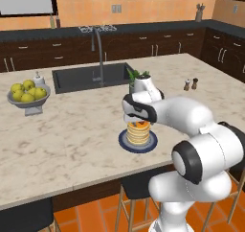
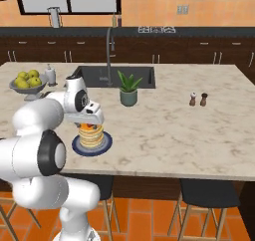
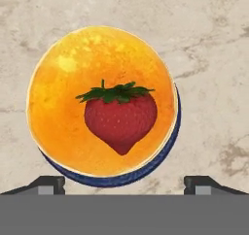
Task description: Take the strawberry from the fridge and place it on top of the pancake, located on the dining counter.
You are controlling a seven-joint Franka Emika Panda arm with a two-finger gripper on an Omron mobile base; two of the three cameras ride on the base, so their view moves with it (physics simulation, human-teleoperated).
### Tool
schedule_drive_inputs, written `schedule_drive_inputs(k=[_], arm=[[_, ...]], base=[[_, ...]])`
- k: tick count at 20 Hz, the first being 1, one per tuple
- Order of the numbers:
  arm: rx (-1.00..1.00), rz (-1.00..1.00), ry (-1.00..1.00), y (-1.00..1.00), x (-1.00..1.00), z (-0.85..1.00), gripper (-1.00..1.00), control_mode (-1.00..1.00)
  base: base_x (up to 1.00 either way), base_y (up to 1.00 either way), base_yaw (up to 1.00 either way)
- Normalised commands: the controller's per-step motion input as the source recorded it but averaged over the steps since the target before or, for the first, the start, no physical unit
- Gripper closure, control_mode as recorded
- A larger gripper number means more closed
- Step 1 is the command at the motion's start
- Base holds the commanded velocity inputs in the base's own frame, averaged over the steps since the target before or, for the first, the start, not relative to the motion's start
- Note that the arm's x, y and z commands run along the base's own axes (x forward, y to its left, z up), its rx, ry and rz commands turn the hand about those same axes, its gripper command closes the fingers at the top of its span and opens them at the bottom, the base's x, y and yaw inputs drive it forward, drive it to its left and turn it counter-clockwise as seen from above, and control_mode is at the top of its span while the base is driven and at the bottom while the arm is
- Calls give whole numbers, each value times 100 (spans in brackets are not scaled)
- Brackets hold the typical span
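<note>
In the hand view a red strawberry [image 3: 120, 121] with green leaves lies on the top of the golden pancake [image 3: 99, 100] stack, whose dark blue plate [image 3: 146, 173] peeks out below. My gripper [image 3: 124, 184] hovers straight above it, open, its dark fingertips [image 3: 46, 184] far apart and clear of the berry. From the base views the hand [image 1: 139, 112] hangs just over the pancake [image 1: 138, 133] stack on the plate [image 1: 151, 145], near the front of the beige marbled dining counter [image 1: 72, 140]. The stack [image 2: 90, 135] and hand [image 2: 87, 116] also show from the right. The fridge is out of view.
A grey bowl of yellow-green apples [image 1: 28, 94] stands at the counter's left. Behind the plate are a potted plant [image 2: 128, 89], the black sink [image 1: 91, 76] with tall faucet [image 1: 99, 53], and salt and pepper shakers [image 2: 197, 99]. Stools [image 2: 206, 192] stand under the front edge.
</note>
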Motion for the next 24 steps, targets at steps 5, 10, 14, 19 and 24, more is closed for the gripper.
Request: schedule_drive_inputs(k=[5,10,14,19,24], arm=[[0,-2,0,-2,-27,35,-100,-100],[0,-4,0,-4,-33,39,-100,-100],[2,0,-5,-22,-17,6,-100,-100],[14,-1,-28,-67,-30,19,-100,-100],[17,-12,-24,-98,-49,48,-100,-100]], base=[[0,0,0],[0,0,0],[0,0,0],[0,0,0],[0,0,0]])
